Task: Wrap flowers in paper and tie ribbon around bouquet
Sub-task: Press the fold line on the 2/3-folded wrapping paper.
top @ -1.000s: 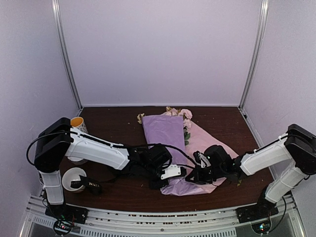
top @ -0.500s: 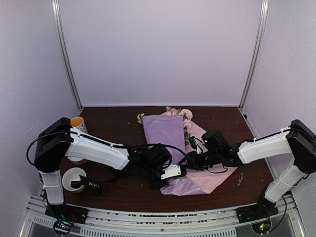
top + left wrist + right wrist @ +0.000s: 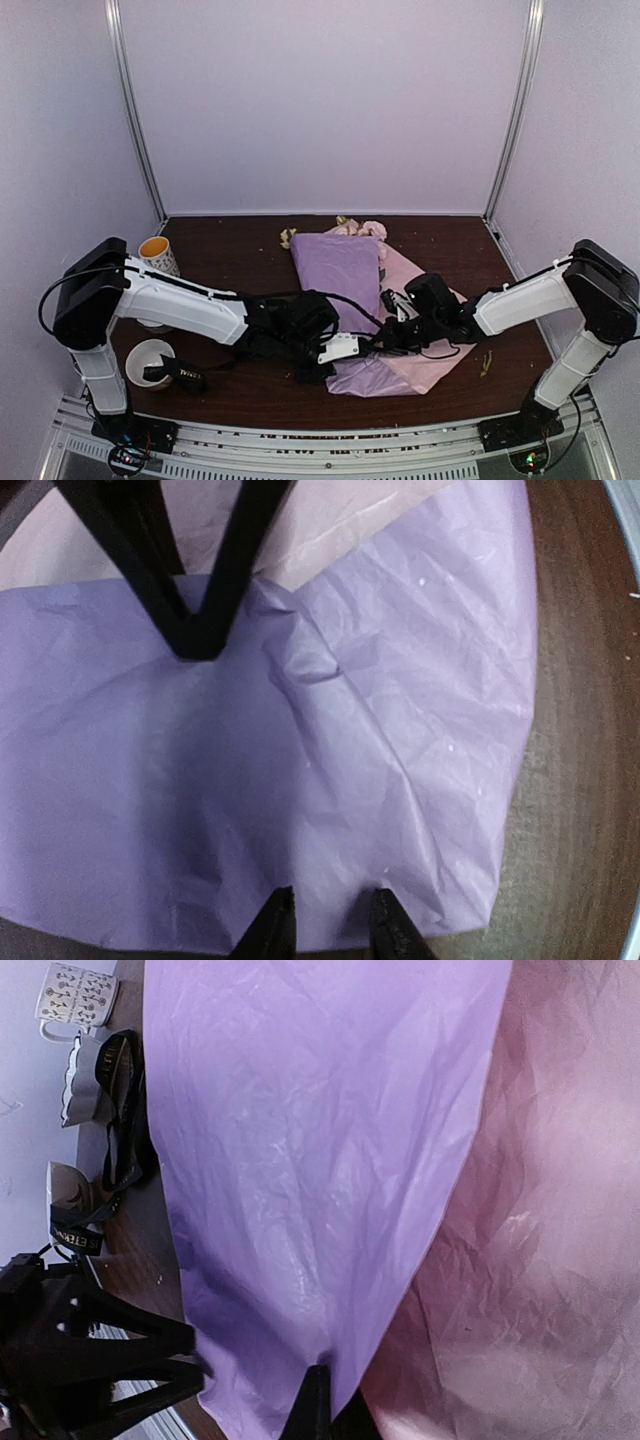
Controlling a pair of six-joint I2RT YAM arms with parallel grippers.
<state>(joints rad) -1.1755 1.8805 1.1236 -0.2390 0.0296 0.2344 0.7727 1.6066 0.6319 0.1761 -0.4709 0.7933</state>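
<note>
Basically dark wood table (image 3: 230,250) w/ lilac paper (image 3: 345,270) lying mid-table, long axis near to far, on top of a pink sheet (image 3: 435,360) that sticks out on its right side. Left arm (image 3: 180,300) reaches in low from the left, right arm (image 3: 520,305) low from the right, both meet at the paper's near end. Flowers (image 3: 368,229) poke out at far end of the paper, only a few pale/pink heads visible, stems hidden. Left gripper (image 3: 330,930): fingers narrowly apart, tips down on the lilac paper close to its near edge, nothing clearly caught btwn them. Right gripper (image 3: 318,1405): fingers pressed together, pinching the lilac paper at its right edge where it meets the pink sheet, paper puckered beside the tips. Mug (image 3: 157,252) upright at far left. White cup (image 3: 148,357) near left corner, ribbon (image 3: 182,376) draped from it onto table, well apart from the paper
</note>
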